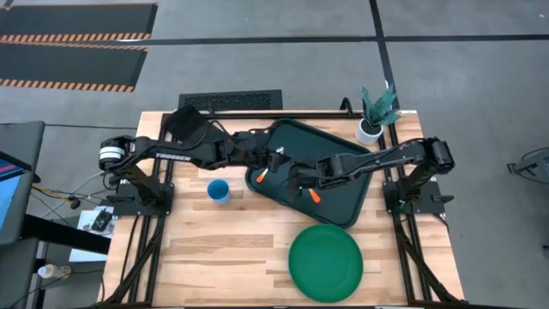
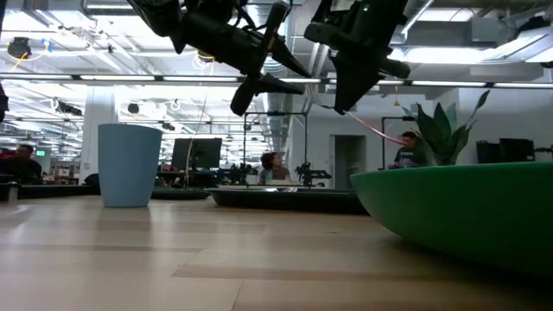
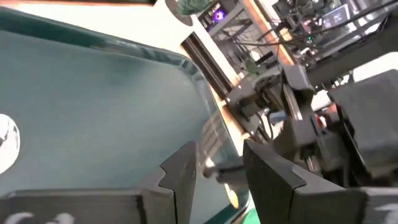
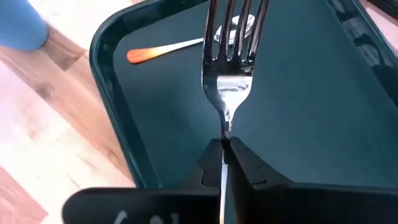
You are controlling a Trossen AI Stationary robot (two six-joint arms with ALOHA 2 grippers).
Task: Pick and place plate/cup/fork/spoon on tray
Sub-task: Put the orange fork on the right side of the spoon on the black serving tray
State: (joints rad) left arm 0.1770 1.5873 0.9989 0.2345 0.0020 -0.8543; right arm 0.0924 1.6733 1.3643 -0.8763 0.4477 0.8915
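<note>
A pale wood worktop [image 1: 232,249] sits on a grey floor, with an open office room behind it where people sit at desks in the low view. The tray [image 1: 347,146] lies at the far middle of the worktop, turned at an angle, and both arms reach over it from either side. The right gripper [image 4: 224,163] hangs above the tray with its jaws closed tight on the fork [image 4: 230,68], pinching it at the neck so the silver tines stick out ahead of the jaws, over the tray floor; in the high view the fork's orange handle [image 1: 314,196] shows near the tray's front edge. The spoon [image 4: 186,43] lies flat inside the tray near its left corner, bowl toward the middle, orange handle toward the rim. The left gripper [image 3: 214,169] hovers over the tray too, close to the right one, its jaws a little apart and holding nothing. The cup [image 1: 219,190] stands upright on the bare wood just left of the tray, apart from it. The plate [image 1: 325,262] rests on the worktop in front of the tray, near the front edge. A potted plant [image 1: 375,112] stands by the tray's far right corner.
</note>
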